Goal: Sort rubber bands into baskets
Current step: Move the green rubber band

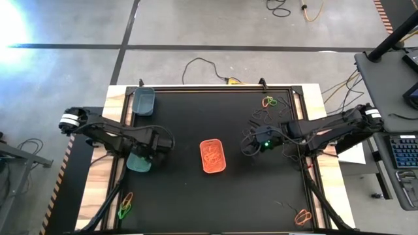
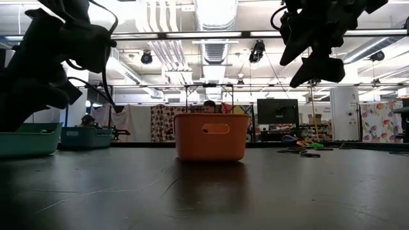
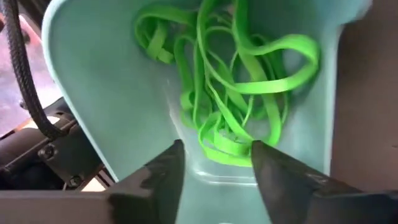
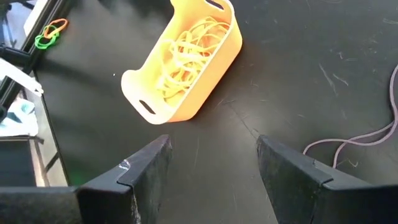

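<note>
Left hand [image 3: 214,171], fingers spread, hangs inside the teal basket [image 3: 99,93]; right hand [image 4: 211,171], spread, over bare table [image 4: 311,93].

The left claw [image 1: 145,156] hides part of the light teal basket [image 1: 138,163] in the high view. Loose rubber bands [image 1: 125,205] at the desk's corners are too small to count.
</note>
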`<move>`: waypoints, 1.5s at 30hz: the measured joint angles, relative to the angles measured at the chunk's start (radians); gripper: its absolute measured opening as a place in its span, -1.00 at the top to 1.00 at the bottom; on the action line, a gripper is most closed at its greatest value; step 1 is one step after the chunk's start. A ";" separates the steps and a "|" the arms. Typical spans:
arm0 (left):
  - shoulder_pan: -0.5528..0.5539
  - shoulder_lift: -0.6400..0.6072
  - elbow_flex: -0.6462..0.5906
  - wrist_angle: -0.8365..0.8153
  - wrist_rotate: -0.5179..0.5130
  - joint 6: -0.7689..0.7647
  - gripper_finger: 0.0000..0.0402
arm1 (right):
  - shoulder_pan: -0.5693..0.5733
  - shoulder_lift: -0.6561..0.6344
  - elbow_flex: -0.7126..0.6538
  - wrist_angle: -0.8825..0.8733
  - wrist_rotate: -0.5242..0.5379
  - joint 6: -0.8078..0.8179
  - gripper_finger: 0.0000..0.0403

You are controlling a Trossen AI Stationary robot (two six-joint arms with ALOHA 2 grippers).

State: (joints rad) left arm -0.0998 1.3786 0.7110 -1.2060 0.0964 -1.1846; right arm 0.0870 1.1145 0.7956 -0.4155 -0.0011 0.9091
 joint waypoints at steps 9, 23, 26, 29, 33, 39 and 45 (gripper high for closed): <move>0.003 0.000 0.053 -0.047 0.088 0.093 -0.42 | -0.138 0.000 0.015 -0.166 -0.057 -0.056 -0.12; -0.079 -0.006 0.314 -0.369 -0.063 0.241 -0.74 | -0.548 0.180 0.039 -0.356 -0.043 -0.212 -0.12; -0.079 -0.022 0.384 -0.357 -0.121 0.232 -0.74 | -0.655 0.247 0.051 -0.258 -0.033 -0.260 -0.12; -0.079 -0.030 0.457 -0.361 -0.195 0.197 -0.74 | -0.765 0.322 0.097 -0.214 -0.002 -0.282 -0.12; -0.079 -0.051 0.529 -0.365 -0.287 0.163 -0.74 | -0.875 0.427 0.194 -0.225 0.030 -0.352 -0.09; -0.079 -0.079 0.590 -0.365 -0.354 0.143 -0.74 | -0.972 0.538 0.334 -0.370 0.082 -0.417 0.05; -0.075 -0.101 0.573 -0.366 -0.412 0.140 -0.74 | -1.042 0.583 0.353 -0.447 0.096 -0.506 0.23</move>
State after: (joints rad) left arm -0.1750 1.2771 1.2844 -1.5716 -0.3160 -1.0447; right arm -0.9548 1.6972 1.1485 -0.8628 0.0952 0.4032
